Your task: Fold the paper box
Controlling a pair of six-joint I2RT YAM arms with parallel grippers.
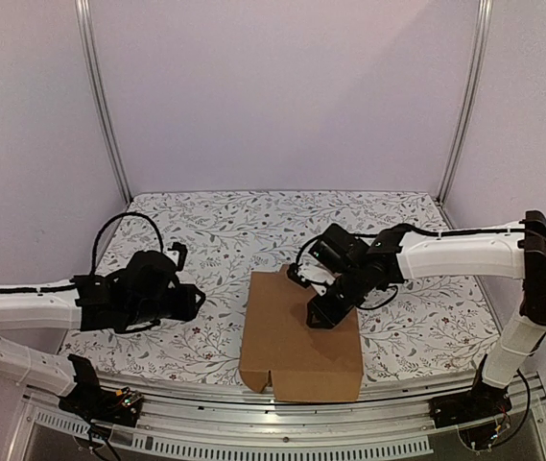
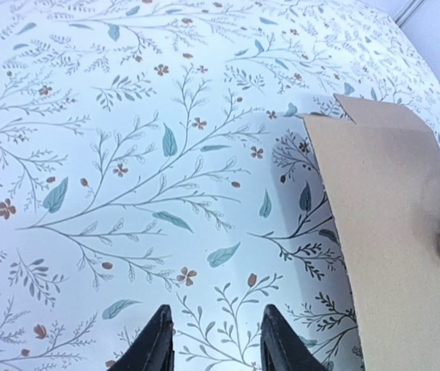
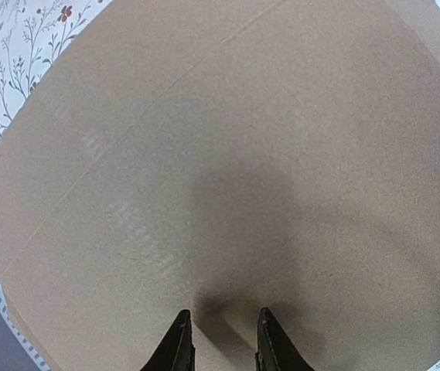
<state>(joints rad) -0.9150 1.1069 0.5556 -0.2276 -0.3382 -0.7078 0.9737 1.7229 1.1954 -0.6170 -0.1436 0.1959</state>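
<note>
Brown corrugated cardboard, the paper box (image 1: pixel 296 336) lies flat on the floral-patterned table (image 1: pixel 205 221), right of centre, with its near edge at the table's front rim. A small notch is cut into that near edge towards the left. The right claw (image 1: pixel 314 318) points down onto the box's upper face near its far right part. In the right wrist view its fingers (image 3: pixel 177 340) stand a little apart with nothing between them, their tips at the cardboard over a dark shadow. The left claw (image 1: pixel 196 300) hovers over bare table just left of the box, clear of it. Its fingers (image 2: pixel 158 340) are spread and hold nothing, and the box's left edge shows at the right of that view
</note>
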